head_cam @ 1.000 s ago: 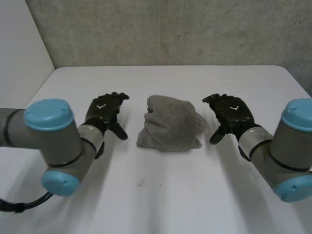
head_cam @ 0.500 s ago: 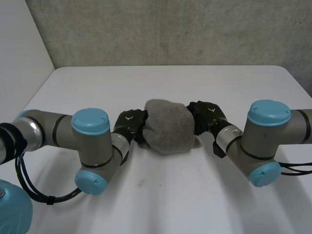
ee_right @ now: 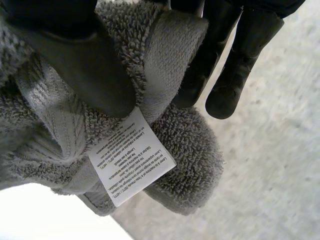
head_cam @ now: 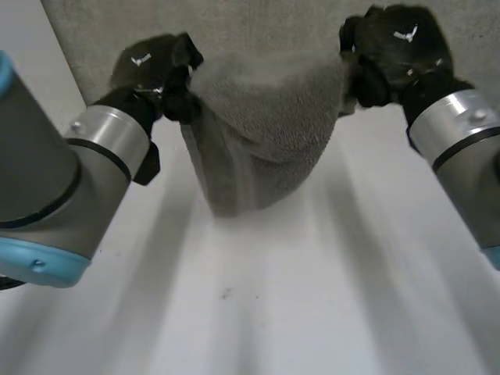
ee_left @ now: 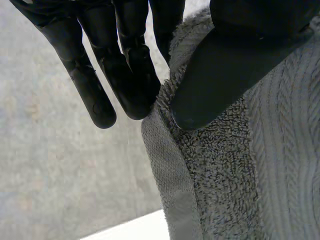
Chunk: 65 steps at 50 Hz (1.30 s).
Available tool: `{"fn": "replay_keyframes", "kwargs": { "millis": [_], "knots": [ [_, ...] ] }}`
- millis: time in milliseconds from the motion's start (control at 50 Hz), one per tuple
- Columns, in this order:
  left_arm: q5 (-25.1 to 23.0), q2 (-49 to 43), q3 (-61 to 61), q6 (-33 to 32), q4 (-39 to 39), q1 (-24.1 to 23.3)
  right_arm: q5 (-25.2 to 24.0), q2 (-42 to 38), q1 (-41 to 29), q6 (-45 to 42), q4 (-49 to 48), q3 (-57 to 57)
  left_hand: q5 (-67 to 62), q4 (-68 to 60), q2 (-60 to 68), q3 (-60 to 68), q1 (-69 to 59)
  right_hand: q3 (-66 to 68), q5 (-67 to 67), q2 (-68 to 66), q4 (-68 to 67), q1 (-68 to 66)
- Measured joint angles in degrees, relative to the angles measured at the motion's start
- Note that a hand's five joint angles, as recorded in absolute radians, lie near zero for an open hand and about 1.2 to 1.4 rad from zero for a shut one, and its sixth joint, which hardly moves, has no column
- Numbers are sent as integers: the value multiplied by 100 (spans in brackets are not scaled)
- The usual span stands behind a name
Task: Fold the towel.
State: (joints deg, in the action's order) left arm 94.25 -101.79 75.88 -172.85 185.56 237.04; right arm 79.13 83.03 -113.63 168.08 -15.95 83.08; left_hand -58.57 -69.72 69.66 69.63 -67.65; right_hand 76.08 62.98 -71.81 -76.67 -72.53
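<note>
Grey towel (head_cam: 266,125) held up above the middle of the surface (head_cam: 312,297), sagging bunched between left hand (head_cam: 152,70) and right hand (head_cam: 394,51), each pinching a top end thumb-against-fingers, presumably so it hangs open for folding.

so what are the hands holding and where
Both hold the towel: the left hand pinches one top edge, the right hand the other, by the label.

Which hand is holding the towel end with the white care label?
The right hand: the white label hangs from the towel right by its thumb. The left hand pinches a plain hemmed edge.
</note>
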Motion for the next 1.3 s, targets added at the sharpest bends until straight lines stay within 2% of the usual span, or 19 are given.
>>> {"fn": "replay_keyframes", "kwargs": {
  "millis": [160, 320, 420, 500, 600, 720, 760, 820, 900, 980, 1080, 1180, 1300],
  "knots": [
    [-15, 148, 220, -55, -119, 118, 7, 231, -3, -549, 816, -34, -2, -1, 1, 3, 0, 0, 0, 0, 0, 0],
    [-72, -121, 349, -125, -723, 251, 10, -302, -20, -1413, 2143, -255, -2, -1, 5, 5, 0, 0, 0, 0, 0, 0],
    [-84, -431, 199, -199, -925, 267, -11, -636, -101, -1590, 2288, -381, -3, -1, 5, 5, 0, 0, 0, 0, 0, 0],
    [-75, -689, -123, -258, -930, 290, -11, -856, -151, -1616, 1880, -419, -3, -2, 5, 5, 0, 0, 0, 0, 0, 0],
    [-40, -967, -810, -265, -668, 424, 45, -957, -172, -1615, 538, -357, -3, -2, 5, 5, 0, 0, 0, 0, 0, -1],
    [-12, -855, -1264, -207, 250, 618, 190, -619, -182, -1614, -1710, -56, -3, -3, 6, 5, 0, 0, 0, 0, 0, -1],
    [5, -702, -1215, -203, 595, 651, 227, -418, -181, -1613, -2246, 68, -3, -3, 6, 5, 0, 31, 0, 0, 0, -1],
    [20, -476, -969, -219, 961, 687, 256, -227, -177, -1613, -2553, 197, -4, -3, 6, 5, 0, 36, 0, 0, 0, -1],
    [14, -214, -197, -273, 1252, 717, 248, -175, -160, -1618, -1976, 359, -6, -3, 6, 5, 0, 36, 0, -36, 0, -2],
    [-4, -141, 839, -312, 1311, 719, 187, -480, -116, -1638, -445, 587, -3, -3, 8, 6, 0, 36, 0, -134, 0, -2],
    [-31, -260, 2038, -355, 1286, 711, 114, -862, -78, -1754, 886, 1108, -3, -4, 9, 8, 0, 36, 0, -161, 0, -20],
    [-48, -369, 2791, -552, 1272, 726, 23, -986, -61, -1987, 1232, 1676, -3, -4, 9, 8, 0, 37, 0, -161, -1, -31],
    [-64, -377, 3381, -1034, 1254, 782, -137, -956, 53, -2220, 1196, 2247, -3, -4, 9, 8, 0, 37, 0, -162, 0, -48]
  ]
}}
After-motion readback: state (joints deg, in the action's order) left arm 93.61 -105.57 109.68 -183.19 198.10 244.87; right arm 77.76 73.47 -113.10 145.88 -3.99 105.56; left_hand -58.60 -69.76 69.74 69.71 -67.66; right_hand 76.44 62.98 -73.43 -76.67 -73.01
